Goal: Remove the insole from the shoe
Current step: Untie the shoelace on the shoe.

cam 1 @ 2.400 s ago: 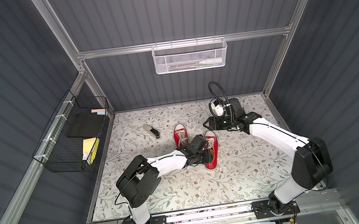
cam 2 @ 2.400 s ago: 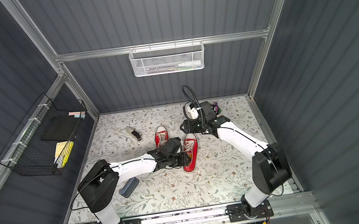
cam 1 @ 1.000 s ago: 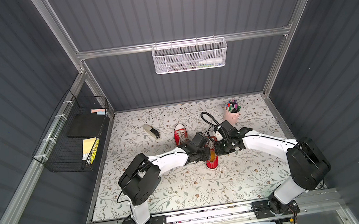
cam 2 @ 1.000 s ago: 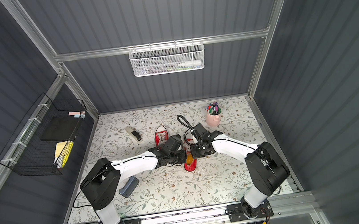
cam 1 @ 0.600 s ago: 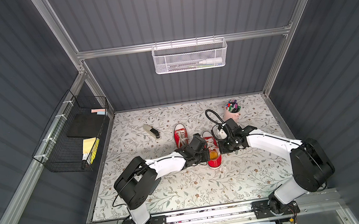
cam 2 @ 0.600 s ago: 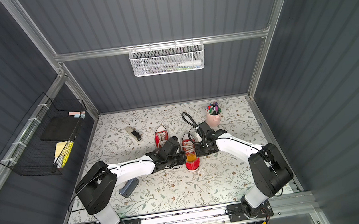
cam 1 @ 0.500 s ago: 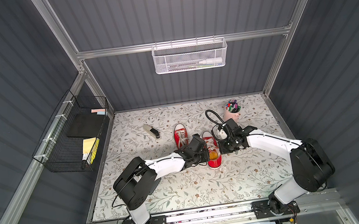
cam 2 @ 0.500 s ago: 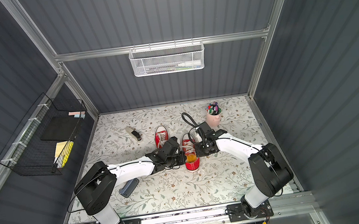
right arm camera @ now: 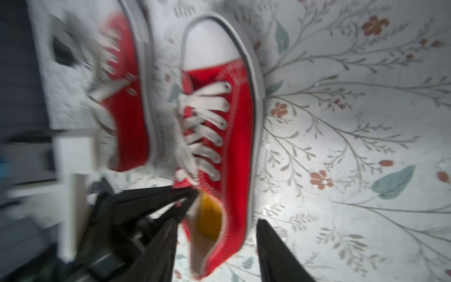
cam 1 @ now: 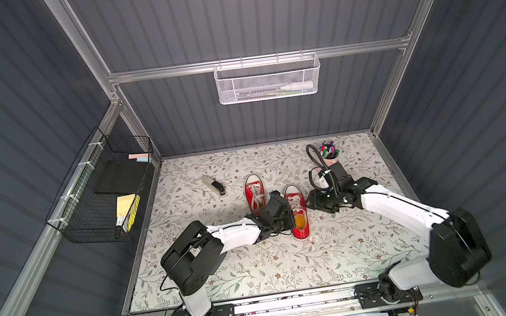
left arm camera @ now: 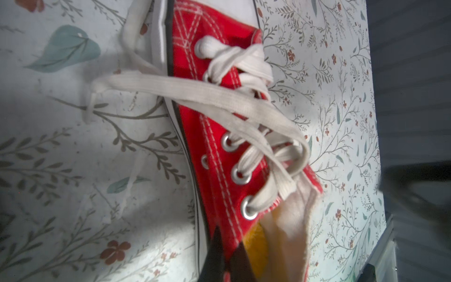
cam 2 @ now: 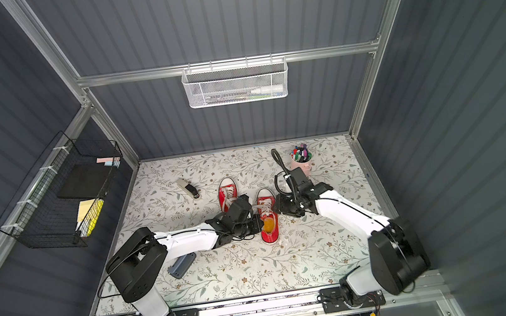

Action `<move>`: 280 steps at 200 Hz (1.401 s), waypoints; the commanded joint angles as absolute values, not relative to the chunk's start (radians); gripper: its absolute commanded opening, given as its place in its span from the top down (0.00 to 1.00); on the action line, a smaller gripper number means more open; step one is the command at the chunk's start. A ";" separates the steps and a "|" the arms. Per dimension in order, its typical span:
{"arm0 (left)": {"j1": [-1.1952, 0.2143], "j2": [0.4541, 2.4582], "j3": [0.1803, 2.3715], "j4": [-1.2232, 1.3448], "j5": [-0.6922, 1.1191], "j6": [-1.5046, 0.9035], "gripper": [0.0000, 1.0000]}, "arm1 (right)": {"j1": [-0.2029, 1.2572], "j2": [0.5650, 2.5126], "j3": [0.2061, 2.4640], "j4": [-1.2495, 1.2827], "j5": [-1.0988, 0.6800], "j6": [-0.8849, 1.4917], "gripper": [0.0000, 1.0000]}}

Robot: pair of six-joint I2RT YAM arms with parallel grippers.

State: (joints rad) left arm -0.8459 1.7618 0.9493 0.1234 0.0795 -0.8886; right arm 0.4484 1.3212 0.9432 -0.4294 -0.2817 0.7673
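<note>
Two red shoes lie side by side on the floral table. The right-hand shoe shows a yellow insole inside its heel opening. My left gripper is shut on that shoe's side wall, one finger outside and one inside beside the insole. My right gripper hovers just right of the shoe, open and holding nothing. In the right wrist view its fingers frame the heel and the insole.
The other red shoe lies close on the left. A stapler sits further left and a pen cup at the back right. A grey object lies under my left arm. Wire baskets hang on the left wall and back wall.
My right gripper has opened and now holds nothing. The shoe, tipped a second ago, lies flat again with the insole still inside. My left gripper has closed on the shoe.
</note>
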 commanded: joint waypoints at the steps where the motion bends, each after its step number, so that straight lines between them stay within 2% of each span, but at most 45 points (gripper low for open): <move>1: -0.869 1.776 0.945 0.223 0.047 -0.934 0.96 | 0.474 1.236 0.887 -0.315 -0.286 1.101 0.37; 46: -0.876 1.794 0.956 0.246 0.039 -0.964 0.96 | 0.549 1.296 0.832 -0.176 -0.270 1.259 0.32; 188: -0.879 1.801 0.948 0.243 0.056 -0.995 0.97 | 0.542 1.552 0.827 0.044 -0.140 1.225 0.30; 280: -0.878 1.808 0.968 0.168 0.077 -0.982 0.98 | 0.531 1.522 0.746 0.393 -0.251 1.216 0.34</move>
